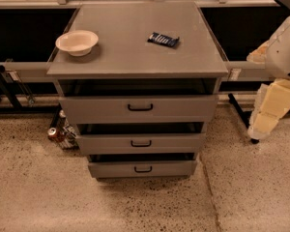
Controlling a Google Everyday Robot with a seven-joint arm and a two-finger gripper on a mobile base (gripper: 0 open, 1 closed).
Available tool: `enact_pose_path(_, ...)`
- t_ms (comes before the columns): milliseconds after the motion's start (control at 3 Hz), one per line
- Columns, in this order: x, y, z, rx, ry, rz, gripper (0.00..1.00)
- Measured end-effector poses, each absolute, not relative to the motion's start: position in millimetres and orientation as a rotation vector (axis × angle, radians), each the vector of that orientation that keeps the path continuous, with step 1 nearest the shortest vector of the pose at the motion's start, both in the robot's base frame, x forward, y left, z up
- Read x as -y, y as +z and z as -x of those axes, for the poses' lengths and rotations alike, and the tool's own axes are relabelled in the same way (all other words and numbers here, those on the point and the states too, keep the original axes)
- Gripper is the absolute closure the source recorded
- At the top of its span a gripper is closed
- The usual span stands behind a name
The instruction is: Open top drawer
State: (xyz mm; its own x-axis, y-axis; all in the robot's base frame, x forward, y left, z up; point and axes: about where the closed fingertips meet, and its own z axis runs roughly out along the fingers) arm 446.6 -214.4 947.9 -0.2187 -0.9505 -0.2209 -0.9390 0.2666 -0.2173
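Note:
The top drawer [138, 108] is the widest grey front of the cabinet, with a small black bar handle [140, 108] at its centre. A dark gap shows between it and the cabinet top [135, 52]. The middle drawer [141, 143] and the bottom drawer [142, 168] lie below it, each narrower. My arm comes in at the right edge, and my gripper [263, 122] hangs there in cream-coloured parts, well to the right of the cabinet and about level with the top and middle drawers. It touches nothing.
A white bowl [77, 42] stands on the cabinet top at the left. A dark blue snack packet [163, 39] lies just right of the cabinet top's middle. Cans [55, 133] sit on the floor left of the cabinet. A railing and dark table legs run behind.

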Motion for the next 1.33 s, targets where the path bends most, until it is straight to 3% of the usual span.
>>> enact_pose_path(1333,139.4,848.4,-473.2,-1.947,0.143,1.976,0.0)
